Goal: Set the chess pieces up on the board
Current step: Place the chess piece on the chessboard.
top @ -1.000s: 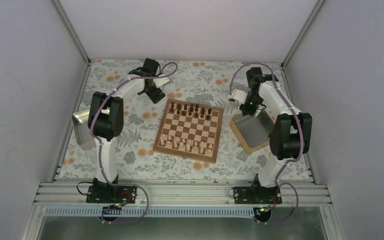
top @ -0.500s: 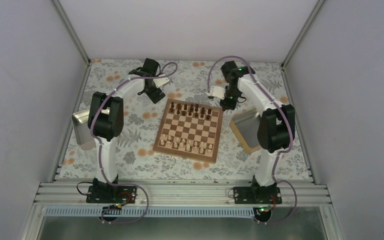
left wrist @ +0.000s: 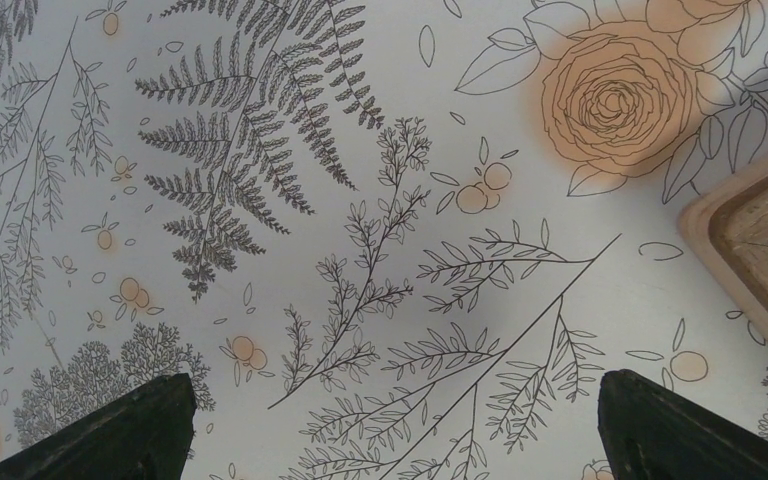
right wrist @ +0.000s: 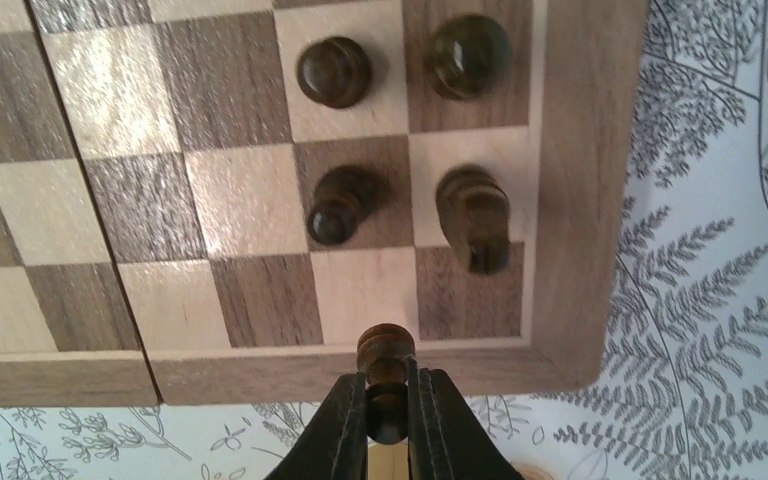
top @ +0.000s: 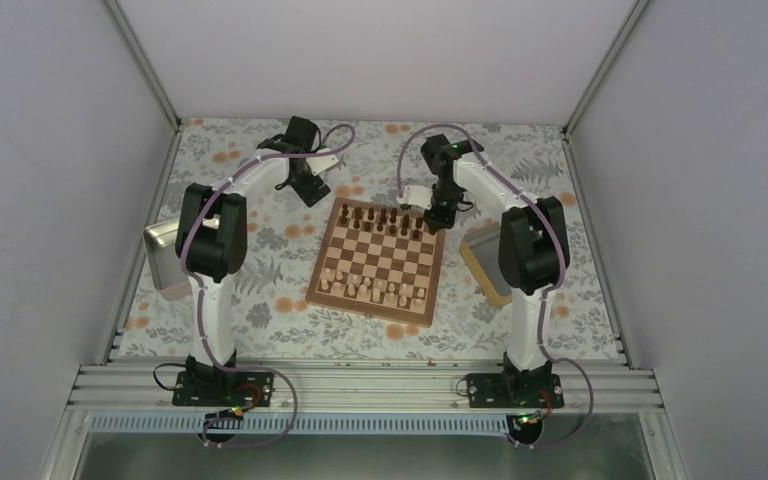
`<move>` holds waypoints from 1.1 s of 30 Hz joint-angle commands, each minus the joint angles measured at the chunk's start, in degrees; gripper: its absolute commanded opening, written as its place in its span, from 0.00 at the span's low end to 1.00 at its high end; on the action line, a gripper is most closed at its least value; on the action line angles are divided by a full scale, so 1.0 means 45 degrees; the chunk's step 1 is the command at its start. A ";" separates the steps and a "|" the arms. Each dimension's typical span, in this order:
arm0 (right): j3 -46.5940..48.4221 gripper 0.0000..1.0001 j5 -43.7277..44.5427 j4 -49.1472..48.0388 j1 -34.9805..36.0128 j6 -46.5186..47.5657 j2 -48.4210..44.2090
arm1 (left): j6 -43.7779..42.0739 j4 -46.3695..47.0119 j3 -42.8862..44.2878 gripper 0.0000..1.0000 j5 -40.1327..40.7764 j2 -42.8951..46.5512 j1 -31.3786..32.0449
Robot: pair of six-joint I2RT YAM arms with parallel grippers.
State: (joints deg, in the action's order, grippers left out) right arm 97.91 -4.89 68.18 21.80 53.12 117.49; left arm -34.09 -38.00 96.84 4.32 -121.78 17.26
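Note:
The chessboard (top: 380, 260) lies mid-table with dark chess pieces (top: 378, 218) along its far rows and pale ones along the near rows. My right gripper (top: 430, 212) hovers at the board's far right corner, shut on a dark brown chess piece (right wrist: 385, 375). In the right wrist view that piece hangs over the board's border (right wrist: 260, 375); several dark pieces (right wrist: 334, 72) stand on the squares beyond. My left gripper (top: 310, 190) is open and empty above the tablecloth, left of the board's far left corner (left wrist: 760, 240).
A tan-rimmed tray (top: 482, 262) lies right of the board, partly under the right arm. A metal tray (top: 163, 258) sits at the table's left edge. The flowered tablecloth (top: 280, 300) covers the table.
My right arm has swung left from over the tan-rimmed tray to the board's far right corner. The left arm has not moved.

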 commanded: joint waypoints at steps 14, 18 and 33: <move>-0.0053 0.07 -0.0306 -0.0116 0.0468 -0.0340 0.0352 | -0.0150 0.0163 -0.0059 1.00 0.0069 0.0429 0.0052; -0.0213 0.07 -0.0291 -0.0199 0.0468 -0.0375 0.0359 | -0.0143 0.0155 -0.0039 1.00 0.0039 0.0401 0.0069; -0.0534 0.15 -0.0128 -0.0430 0.0468 -0.0418 0.0390 | -0.0135 0.0163 -0.0055 1.00 0.0015 0.0391 0.0061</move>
State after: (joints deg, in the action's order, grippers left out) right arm 96.47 -5.45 66.65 23.57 52.07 118.69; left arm -34.09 -37.95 96.82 4.36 -121.75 17.26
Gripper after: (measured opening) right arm 0.124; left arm 0.999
